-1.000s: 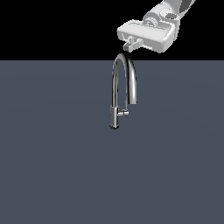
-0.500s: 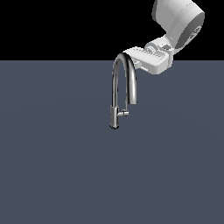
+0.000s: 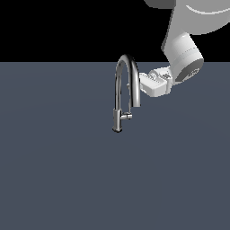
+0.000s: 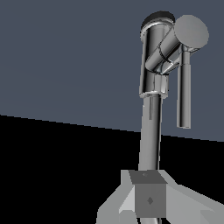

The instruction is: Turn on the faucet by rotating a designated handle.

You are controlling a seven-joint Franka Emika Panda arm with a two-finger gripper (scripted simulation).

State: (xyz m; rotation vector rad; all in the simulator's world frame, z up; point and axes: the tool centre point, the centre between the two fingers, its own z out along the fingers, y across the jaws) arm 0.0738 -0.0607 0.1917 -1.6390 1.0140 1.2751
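The chrome gooseneck faucet (image 3: pixel 117 96) stands on the dark grey floor in the middle of the exterior view. Its handle (image 3: pixel 127 116), a short chrome stub, sticks out sideways low on the column towards the exterior view's right. My white gripper (image 3: pixel 141 83) hovers just beside the spout's down-turned end, well above the handle and touching nothing. In the wrist view the faucet (image 4: pixel 150 131) rises straight ahead and the handle (image 4: pixel 191 31) shows its round end. The gripper (image 4: pixel 148 197) fingers sit pressed together, with nothing between them.
A flat dark grey floor (image 3: pixel 58 179) spreads around the faucet, with black background above it. The thick white arm (image 3: pixel 182 51) comes down from the exterior view's upper right.
The gripper has come down from above the arch and now sits beside the spout's end. The arm has swung lower into view. The faucet and handle have not moved.
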